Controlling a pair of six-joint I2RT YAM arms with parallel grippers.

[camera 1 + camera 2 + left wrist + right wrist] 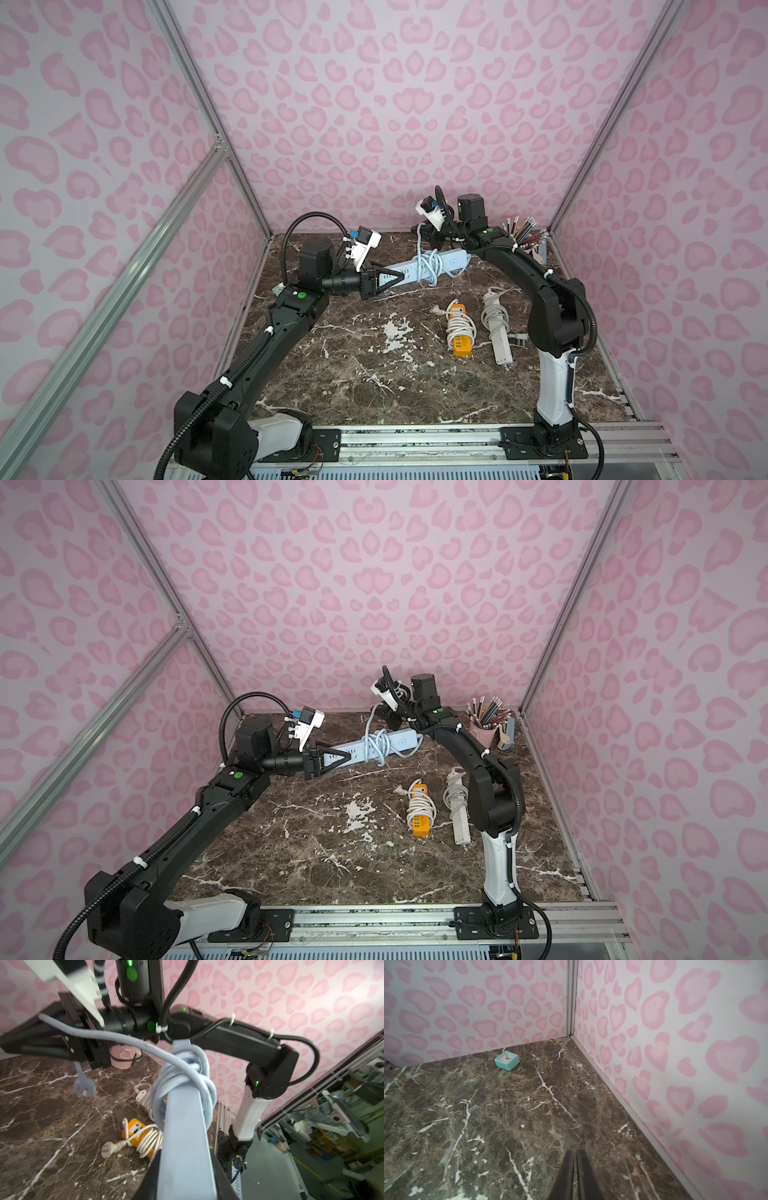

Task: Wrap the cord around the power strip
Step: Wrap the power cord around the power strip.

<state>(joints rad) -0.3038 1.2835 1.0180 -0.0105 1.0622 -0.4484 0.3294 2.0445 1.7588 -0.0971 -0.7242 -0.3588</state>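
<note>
Though tucked into the far right corner of the bench (pixel 353 374), standing upright: pink cup (pixel 482 734), packed with fanned-out pencils (pixel 488 710). Across the far middle of the bench: pale blue power strip (pixel 453 262), with cord (pixel 432 266) looped around its middle. Pinched at its left end by left gripper (pixel 401 276), fingers pressed onto it. Just beyond the wraps: right gripper (pixel 574 1153), fingers a thin slit apart, nothing seen between; gripping or loose, cannot tell. Running up to that gripper: the cord's free end, plug (pixel 84 1087) hanging below.
</note>
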